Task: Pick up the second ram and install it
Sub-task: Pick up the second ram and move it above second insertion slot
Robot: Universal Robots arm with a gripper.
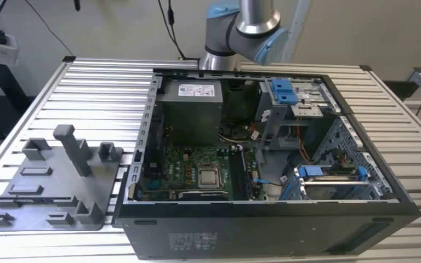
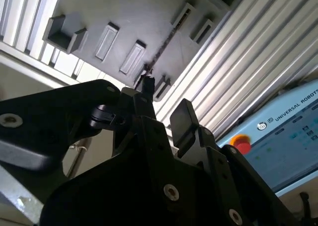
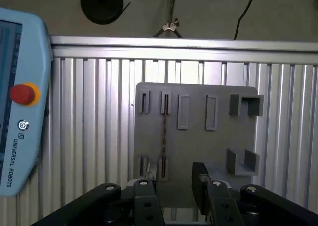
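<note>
The second ram (image 3: 164,136) is a thin dark stick standing on edge in a slot pair of the grey holder tray (image 3: 198,146). In the second wrist view the ram (image 2: 168,39) shows as a dark line across the tray (image 2: 129,17). My gripper (image 3: 174,186) hangs well above the tray, roughly over the ram's near end. It is open, with nothing between its black fingers (image 3: 200,179). In the second wrist view the gripper (image 2: 164,104) also stands apart from the ram. In the exterior view the tray (image 1: 50,186) lies at the left of the open computer case (image 1: 269,148).
The motherboard (image 1: 195,175) with its memory slots (image 1: 238,175) lies inside the case, beside blue drive brackets (image 1: 328,172) and a power supply (image 1: 192,107). A teach pendant (image 3: 20,112) lies on the slatted metal table (image 3: 89,112). The arm's base (image 1: 240,27) stands behind the case.
</note>
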